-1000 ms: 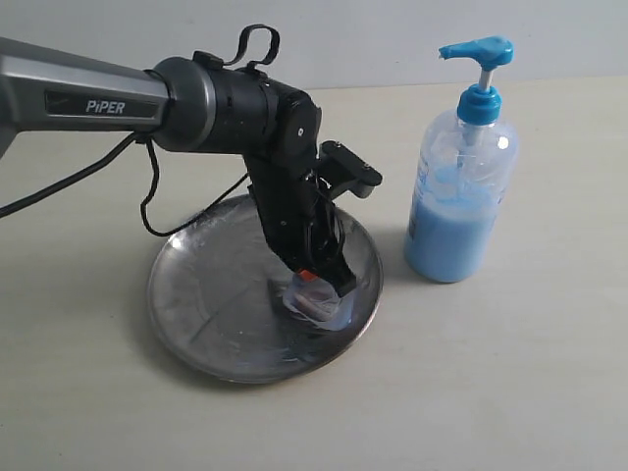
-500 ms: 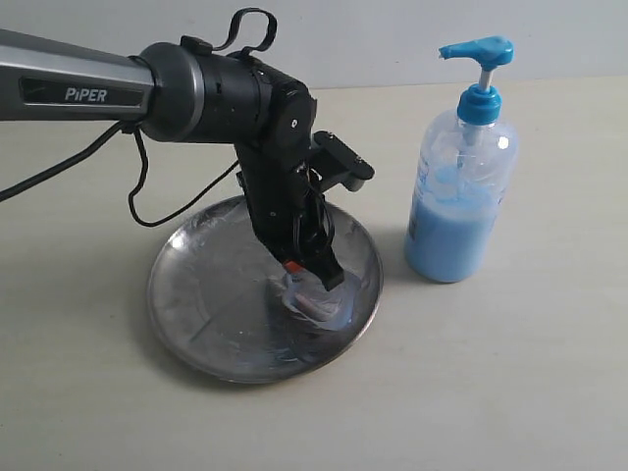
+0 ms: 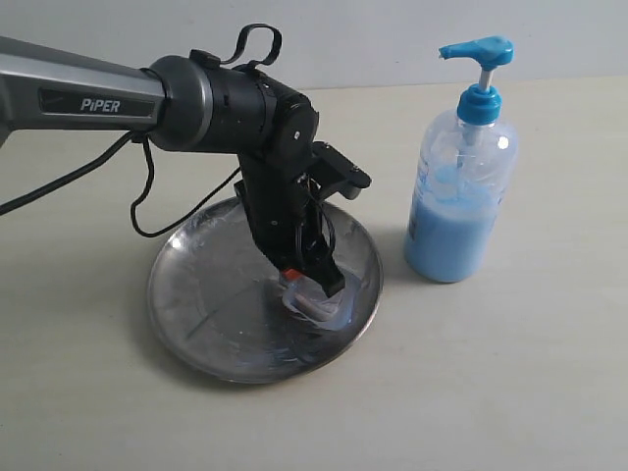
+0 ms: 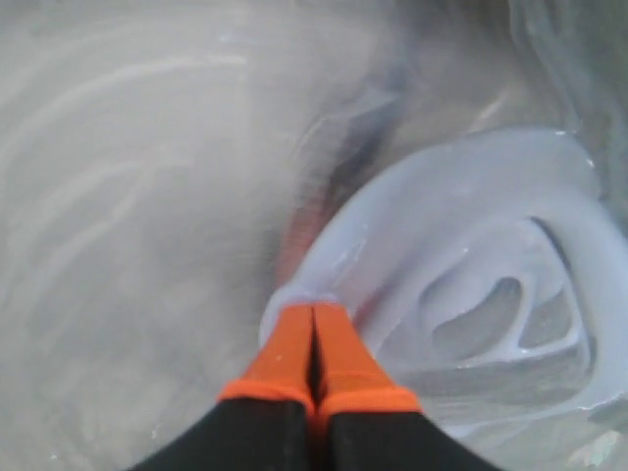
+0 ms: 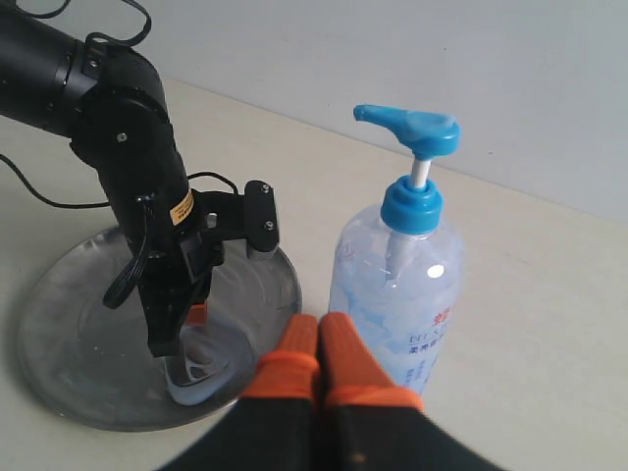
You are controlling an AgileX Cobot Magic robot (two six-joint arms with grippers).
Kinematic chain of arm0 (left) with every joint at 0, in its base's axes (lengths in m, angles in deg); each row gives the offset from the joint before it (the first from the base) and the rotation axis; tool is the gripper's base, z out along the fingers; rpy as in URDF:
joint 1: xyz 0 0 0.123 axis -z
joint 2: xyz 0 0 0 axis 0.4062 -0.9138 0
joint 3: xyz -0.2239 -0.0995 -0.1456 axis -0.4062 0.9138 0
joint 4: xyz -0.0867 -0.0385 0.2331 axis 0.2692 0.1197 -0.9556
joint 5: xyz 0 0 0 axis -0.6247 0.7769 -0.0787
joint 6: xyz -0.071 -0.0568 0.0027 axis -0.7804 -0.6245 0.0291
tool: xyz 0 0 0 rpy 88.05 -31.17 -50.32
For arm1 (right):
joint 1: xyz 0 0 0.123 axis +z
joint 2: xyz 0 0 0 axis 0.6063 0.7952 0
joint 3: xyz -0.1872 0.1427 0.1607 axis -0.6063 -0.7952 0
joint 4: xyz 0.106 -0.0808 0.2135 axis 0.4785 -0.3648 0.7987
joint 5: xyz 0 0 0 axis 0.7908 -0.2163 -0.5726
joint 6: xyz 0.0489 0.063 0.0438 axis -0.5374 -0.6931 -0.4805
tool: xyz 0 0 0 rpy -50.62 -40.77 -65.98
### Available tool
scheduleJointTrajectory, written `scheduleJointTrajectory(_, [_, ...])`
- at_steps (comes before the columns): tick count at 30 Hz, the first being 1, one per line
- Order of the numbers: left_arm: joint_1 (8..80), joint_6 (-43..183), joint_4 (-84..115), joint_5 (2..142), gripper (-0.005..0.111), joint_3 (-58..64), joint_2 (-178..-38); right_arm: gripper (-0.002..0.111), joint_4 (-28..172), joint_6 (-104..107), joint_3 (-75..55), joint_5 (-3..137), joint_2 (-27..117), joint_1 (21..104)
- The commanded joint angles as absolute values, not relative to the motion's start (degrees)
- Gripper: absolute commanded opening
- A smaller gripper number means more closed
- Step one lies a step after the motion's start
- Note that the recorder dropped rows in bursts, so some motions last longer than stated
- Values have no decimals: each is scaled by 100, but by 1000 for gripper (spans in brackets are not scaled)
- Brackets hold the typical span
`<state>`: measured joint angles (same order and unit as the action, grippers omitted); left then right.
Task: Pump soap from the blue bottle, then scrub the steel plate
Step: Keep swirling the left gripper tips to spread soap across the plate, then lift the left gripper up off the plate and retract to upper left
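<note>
Jaws of the left gripper (image 4: 312,316) are being held pressed together, the orange pads meeting along a thin dark line. The tips are touching the edge of a pale bluish puddle of soap. Whether a little of that soap is being pinched between them cannot be told. Jaws of the right gripper (image 5: 318,339) are likewise being held fully closed, with nothing between them. That gripper is being cut off by the edge of its own view and is not being shown in the exterior view.

Much of the left wrist view is being blurred; only faint curved streaks are being made out on the grey metal. In the exterior view the soap is being partly hidden by the black fingers, and the far side of the steel plate (image 3: 196,294) is being covered by the arm's wrist.

The plate is being seen as round, shallow and shiny, low-rimmed, with streaky reflections. It is lying on the matt beige table (image 3: 510,383), left of the blue bottle (image 3: 459,177) and apart from it. The soap is being seen as translucent and rounded, with gaps wiped through it, resting in the plate near the rim on the bottle's side. The bottle is standing upright: clear plastic, rounded shoulders, bright blue pump head (image 3: 478,49). Opaque light-blue soap (image 3: 446,245) is being held in its lower part. A black cable (image 3: 147,211) is hanging looped from the arm.
</note>
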<state>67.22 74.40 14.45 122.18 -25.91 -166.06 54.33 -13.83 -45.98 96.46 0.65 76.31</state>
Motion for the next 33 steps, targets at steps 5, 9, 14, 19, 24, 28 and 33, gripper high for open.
scheduleJointTrajectory(5, [6738, 7366, 1690, 12490, 0, -2578, -16614, 0, 5409, -1395, -4622, 9615, 21, 7630])
scheduleJointTrajectory(9, [6789, 7366, 1727, 12565, 0, -2578, -16614, 0, 5409, -1395, -4622, 9615, 21, 7630])
scheduleJointTrajectory(14, [6974, 7377, 1731, 12547, 0, -2578, -16614, 0, 5409, -1395, -4622, 9615, 21, 7630])
scheduleJointTrajectory(19, [7173, 7421, 1731, 12449, 0, -2578, -16614, 0, 5409, -1395, -4622, 9615, 21, 7630])
scheduleJointTrajectory(24, [7309, 7421, 1740, 12358, 0, -2578, -16614, 0, 5409, -1395, -4622, 9615, 21, 7630])
scheduleJointTrajectory(28, [7378, 7421, 1776, 12254, 0, -2578, -16614, 0, 5409, -1395, -4622, 9615, 21, 7630])
scheduleJointTrajectory(33, [7437, 7421, 1828, 12189, 0, -2578, -16614, 0, 5409, -1395, -4622, 9615, 21, 7630])
